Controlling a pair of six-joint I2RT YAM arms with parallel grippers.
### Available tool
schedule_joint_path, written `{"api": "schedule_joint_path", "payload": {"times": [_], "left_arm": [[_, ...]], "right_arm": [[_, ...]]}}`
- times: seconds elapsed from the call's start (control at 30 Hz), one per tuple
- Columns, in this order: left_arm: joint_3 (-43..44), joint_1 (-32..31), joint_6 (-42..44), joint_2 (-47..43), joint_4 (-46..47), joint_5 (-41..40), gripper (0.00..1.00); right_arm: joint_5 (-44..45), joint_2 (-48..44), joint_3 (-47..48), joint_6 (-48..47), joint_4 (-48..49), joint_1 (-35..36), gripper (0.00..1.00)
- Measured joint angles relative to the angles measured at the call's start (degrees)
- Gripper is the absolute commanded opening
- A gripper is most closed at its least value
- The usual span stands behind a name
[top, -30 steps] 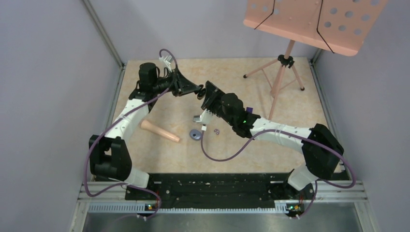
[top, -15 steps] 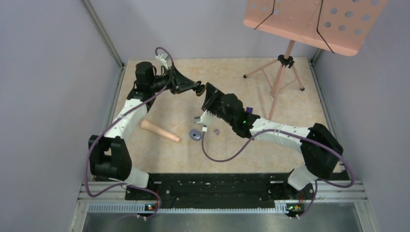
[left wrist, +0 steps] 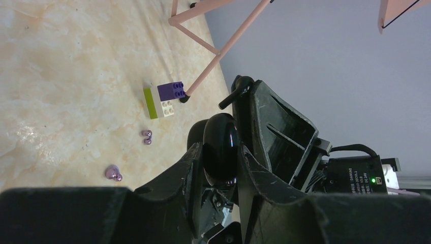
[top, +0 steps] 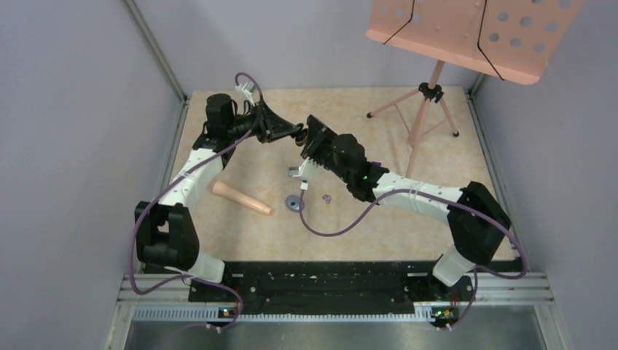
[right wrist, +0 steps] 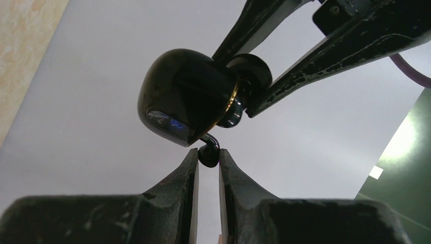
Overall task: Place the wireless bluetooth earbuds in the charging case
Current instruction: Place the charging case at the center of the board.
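While the black earbud point(right wrist: 208, 154) is sitting pinched at the very tips of the right gripper point(right wrist: 208, 162), whose jaws are standing narrow around it, the charging case point(right wrist: 185, 96) is hanging straight ahead of those tips. It is so near that a thin curved stalk above the bud is seeming to touch the case's lower edge. The bud is too small for me to tell its long axis or which way it is facing.

The left gripper point(left wrist: 219, 152) is clamping the glossy oval case by its broad faces. The case's long axis is running along that gripper's fingers, and its rounded end is poking out past them towards the right arm. A brass-coloured line is showing along the case's seam, but I cannot tell whether the lid is standing open or where the sockets are facing. By my judgement, the coming move is turning on that, since the bud is approaching from below the case's rim.

Both grippers are meeting tip to tip in the air above the far middle of the table point(left wrist: 61, 76). Two pale purple earbuds point(left wrist: 147, 136) are lying down there, near a purple-and-yellow block point(left wrist: 165, 99).
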Motion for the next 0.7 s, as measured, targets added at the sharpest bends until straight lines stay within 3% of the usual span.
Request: {"api": "schedule_joint_path", "payload": {"times": [0.7], "left_arm": [[0.0,0.0,0.0,0.0,-0.6,-0.4,0.0]], "right_arm": [[-2.0,-4.6,-4.9,0.0,-0.8,1.5,0.0]]}}
